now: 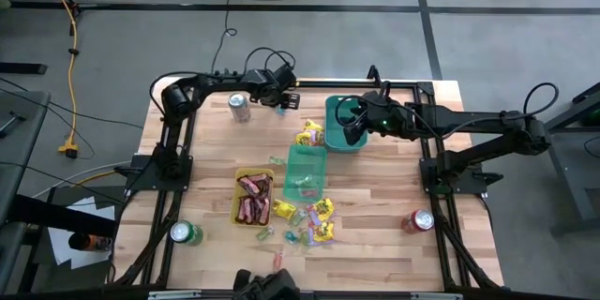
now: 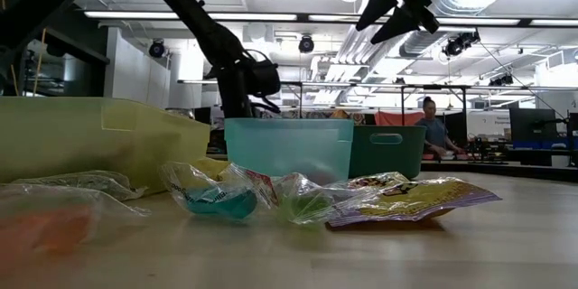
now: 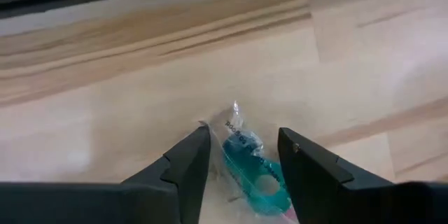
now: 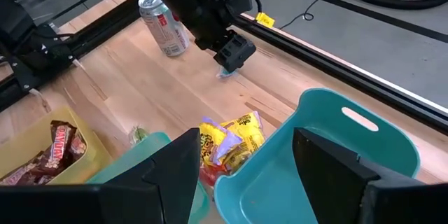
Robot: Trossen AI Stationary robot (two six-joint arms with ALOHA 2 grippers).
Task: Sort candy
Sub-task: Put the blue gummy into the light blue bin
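My left gripper (image 3: 241,136) points down near the table's far edge (image 1: 289,101), open. Its fingers stand on either side of a small blue wrapped candy (image 3: 252,171) that lies flat on the wood (image 4: 225,74); I see no plain touch. My right gripper (image 4: 246,134) hangs open and holds nothing above the dark teal tray (image 1: 333,105). Yellow packets (image 1: 311,134) lie beside that tray. Red-brown bars (image 1: 253,199) fill the yellow tray (image 1: 238,180). A heap of mixed candy (image 1: 311,222) lies toward the near edge.
A light teal tray (image 1: 305,171) stands mid-table. One can (image 1: 240,106) stands just left of my left gripper; two more stand near left (image 1: 186,234) and near right (image 1: 418,221). Black frame rails (image 1: 412,84) border the table. A person (image 2: 434,126) sits far behind.
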